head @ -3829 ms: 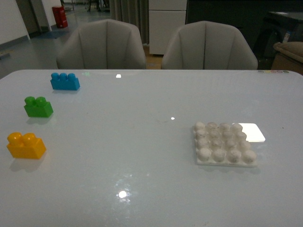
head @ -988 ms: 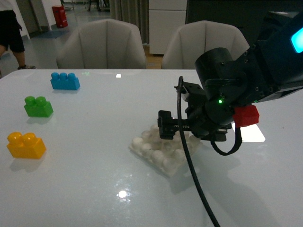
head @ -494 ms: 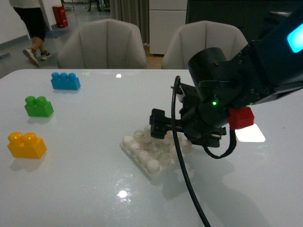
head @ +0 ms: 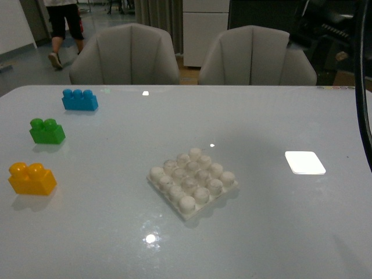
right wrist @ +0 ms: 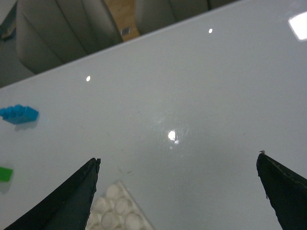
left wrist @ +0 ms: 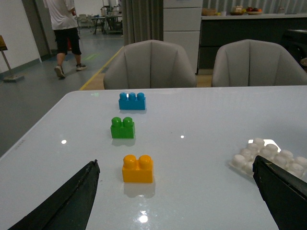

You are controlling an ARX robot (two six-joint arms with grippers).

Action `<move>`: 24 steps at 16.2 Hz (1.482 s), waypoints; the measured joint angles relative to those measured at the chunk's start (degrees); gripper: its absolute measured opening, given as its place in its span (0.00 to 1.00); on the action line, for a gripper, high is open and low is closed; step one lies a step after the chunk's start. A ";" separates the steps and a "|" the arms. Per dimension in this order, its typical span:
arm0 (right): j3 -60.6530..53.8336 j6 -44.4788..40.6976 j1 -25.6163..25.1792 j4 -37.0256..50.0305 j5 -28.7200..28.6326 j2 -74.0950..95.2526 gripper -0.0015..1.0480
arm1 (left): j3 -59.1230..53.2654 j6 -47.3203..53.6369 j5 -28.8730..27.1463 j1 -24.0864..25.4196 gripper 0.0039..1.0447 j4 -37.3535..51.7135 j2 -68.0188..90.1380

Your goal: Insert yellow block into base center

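**A small, light brick waits on the desk**

The yellow block (head: 32, 178) sits on the desk (head: 116, 232), on the left, well apart from the base (head: 192, 183). It looks hard, light and smooth. Squeezing its flat sides seems best. The left fingers (left wrist: 72, 201) and right fingers (right wrist: 72, 191) are spread wide and hold nothing.

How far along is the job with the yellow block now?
Done: the base was moved from beside the light patch to the middle of the table. In hand: nothing; the left gripper and right gripper are open and empty. Left: the yellow block lies apart, not yet grasped or inserted.
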 joint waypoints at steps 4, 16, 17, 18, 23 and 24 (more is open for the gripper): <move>-13.29 -3.48 2.64 1.97 10.05 -18.93 0.94 | 0.00 0.00 0.00 0.00 0.94 0.00 0.00; -55.39 -22.10 -0.52 24.28 9.18 -57.09 0.02 | 0.00 0.00 0.00 0.00 0.94 0.00 0.00; -56.48 -22.10 -1.05 24.00 8.68 -58.45 0.02 | 0.02 0.00 0.00 0.00 0.94 0.02 0.00; -57.48 -22.10 -1.66 23.74 7.93 -60.06 0.02 | 0.00 0.00 -0.02 0.00 0.94 0.00 0.00; -62.07 -22.21 -7.26 20.15 2.23 -68.15 0.02 | 0.00 0.00 0.00 0.00 0.94 0.00 0.00; -62.84 -22.21 -7.08 19.04 2.25 -69.99 0.02 | 0.00 0.00 -0.02 0.00 0.94 0.00 0.00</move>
